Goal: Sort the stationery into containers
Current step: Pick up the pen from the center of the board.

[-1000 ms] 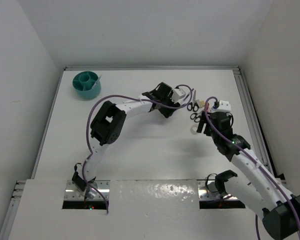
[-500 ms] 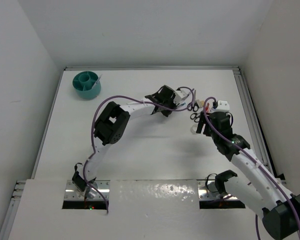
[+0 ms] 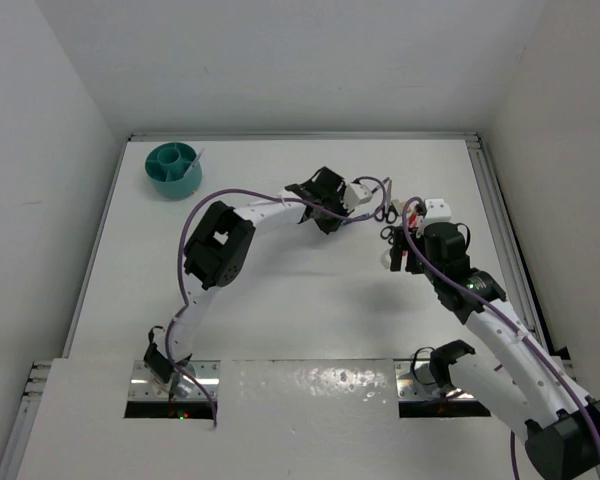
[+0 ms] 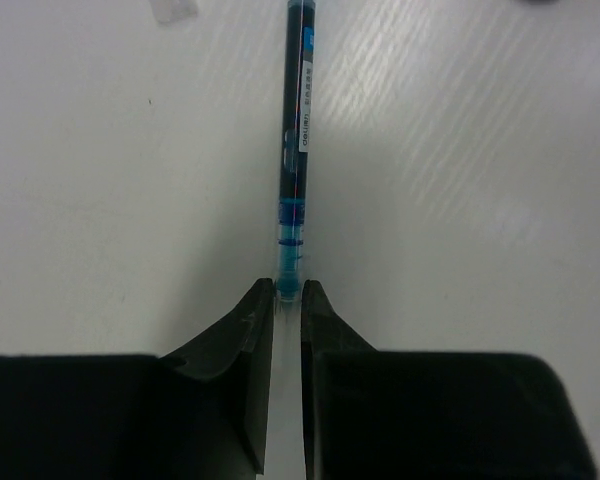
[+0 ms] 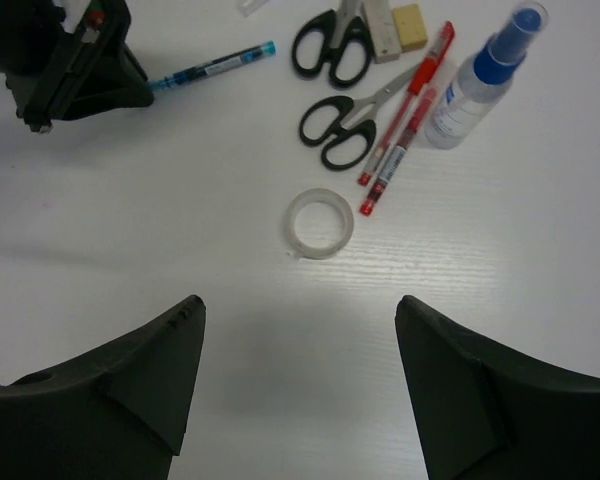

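Note:
A blue pen lies on the white table, and my left gripper is shut on its near end. The right wrist view shows the same pen beside that gripper. My right gripper hangs open over bare table with nothing between its fingers. Just ahead of it lies the clear tape ring. Beyond are two black-handled scissors, two red pens, a blue-capped bottle and a beige block. The teal organiser stands at the far left corner.
The table's raised right edge runs close to the stationery pile. A purple cable loops over the left arm. White walls close in the table on three sides.
My left gripper's jaws have closed on the blue pen's end. The right arm has shifted slightly, its jaws unchanged.

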